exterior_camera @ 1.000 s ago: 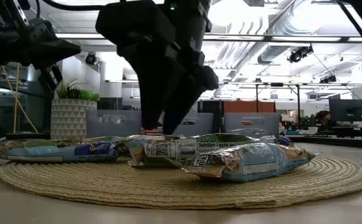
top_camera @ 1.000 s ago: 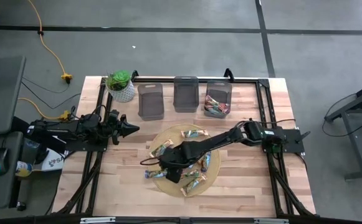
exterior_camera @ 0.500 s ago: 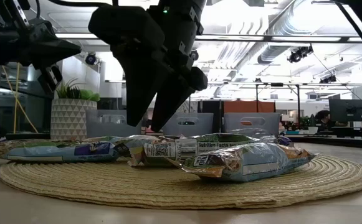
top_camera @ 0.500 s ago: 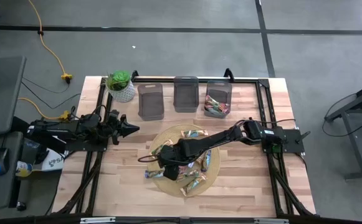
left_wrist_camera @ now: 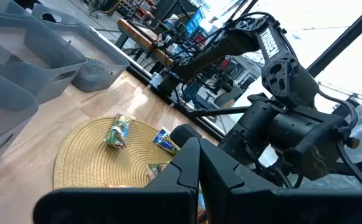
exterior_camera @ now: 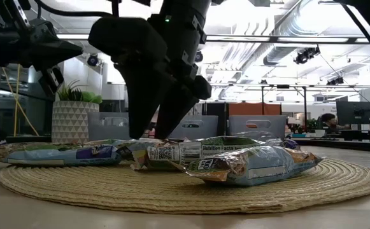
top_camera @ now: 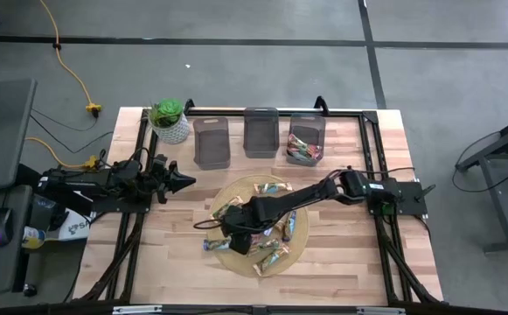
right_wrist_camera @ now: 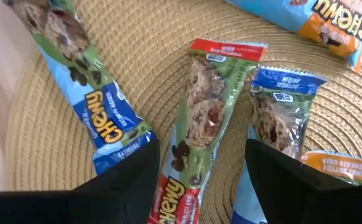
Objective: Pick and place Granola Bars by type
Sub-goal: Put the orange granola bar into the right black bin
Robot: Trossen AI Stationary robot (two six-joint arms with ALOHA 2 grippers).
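Right now, the right claw (right_wrist_camera: 196, 171) is hanging spread wide just above the woven mat (top_camera: 295, 249), with its two dark fingers (right_wrist_camera: 121, 180) straddling a red-ended granola bar (right_wrist_camera: 199, 124) that is lying flat on the straw. That bar's long axis is running straight ahead between the jaws, so the fingers are standing on either side of its narrow width, and I judge a short drop and a squeeze would take it across the middle. A blue-and-green bar (right_wrist_camera: 81, 93) is lying just beside one finger, a blue-topped bar (right_wrist_camera: 279, 115) just beside the other. Farther off, the remaining bars are lying scattered over the mat, and beyond them three clear bins (top_camera: 260, 133) are standing along the worktop's (top_camera: 350, 271) far edge. The left claw (top_camera: 182, 181) is waiting pressed together, well apart, so the right arm is nearer.
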